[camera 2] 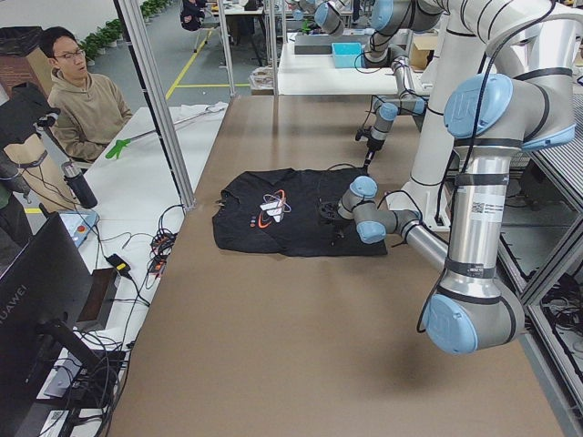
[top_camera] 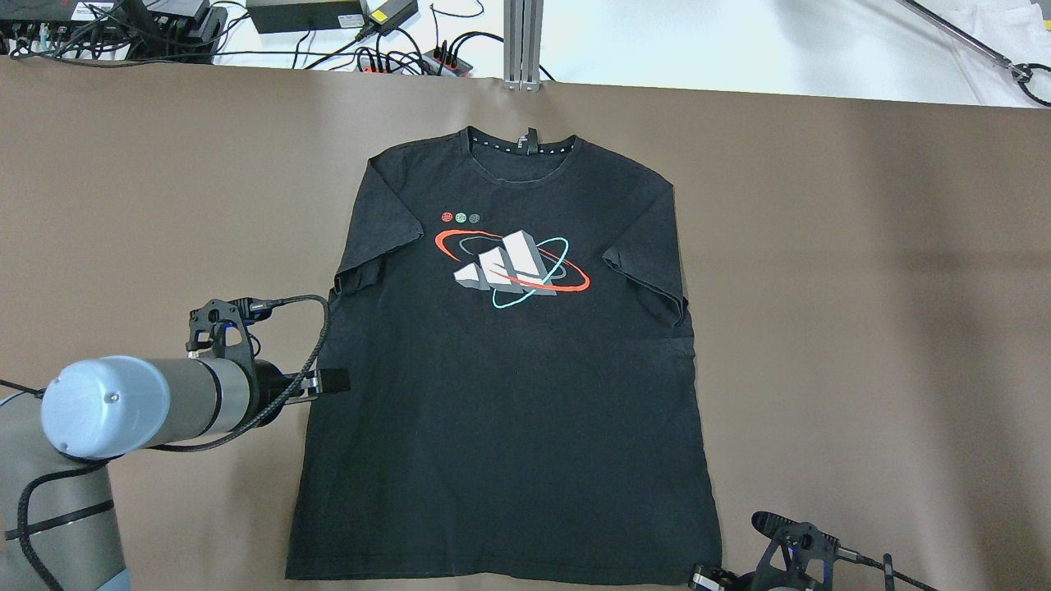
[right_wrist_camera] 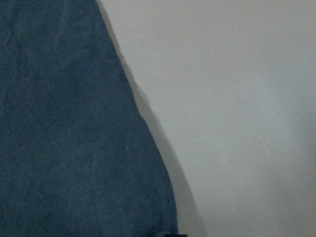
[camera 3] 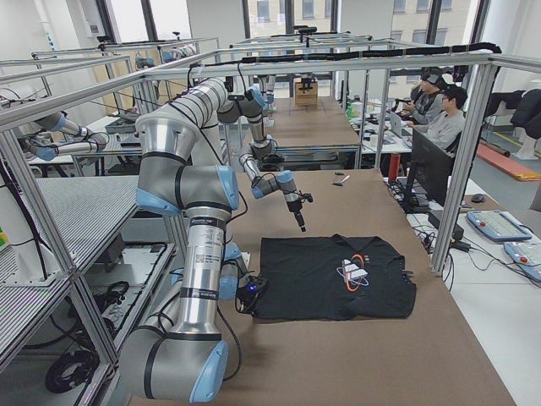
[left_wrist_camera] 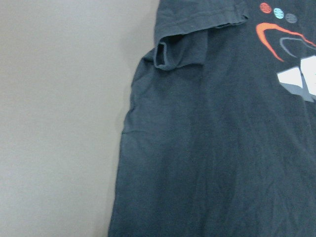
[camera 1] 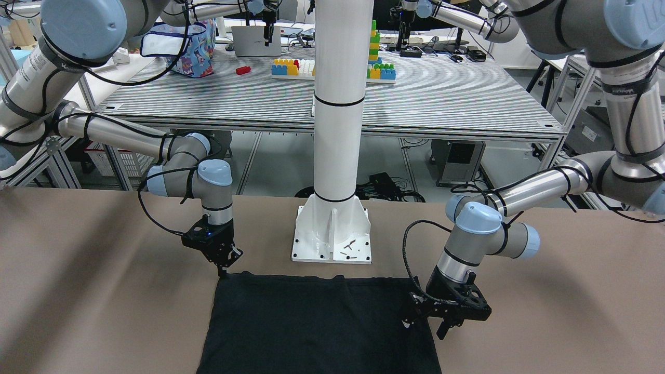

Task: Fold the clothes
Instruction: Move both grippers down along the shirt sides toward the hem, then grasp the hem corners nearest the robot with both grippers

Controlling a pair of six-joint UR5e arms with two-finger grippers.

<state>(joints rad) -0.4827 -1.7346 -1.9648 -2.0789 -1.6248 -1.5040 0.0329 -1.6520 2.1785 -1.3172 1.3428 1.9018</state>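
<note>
Left claw [top_camera: 332, 380] beside printed black T-shirt [top_camera: 509, 394]

The T-shirt [top_camera: 501, 410] is black, with a chest print [top_camera: 513, 267] of white and grey slanted blocks ringed by a red loop and a turquoise loop. Between the print and the T-shirt's collar are three small dots [top_camera: 461, 217], red, green and grey, and the neckband carries a row of pale specks. The table cover [top_camera: 862, 287] under the T-shirt is plain dull brown. Beside the T-shirt, the left gripper [camera 1: 426, 324] and right gripper [camera 1: 222, 269] are black, on silver arms [camera 1: 535, 189] with pale blue joint caps. Just beyond the T-shirt's hem, the pillar [camera 1: 340, 130] is white with thin black bands. Farther beyond it, a bag [camera 1: 195, 49] is blue with a many-coloured pattern and white trim, and the toy bricks [camera 1: 293, 67] are yellow, blue, green, red and white.
</note>
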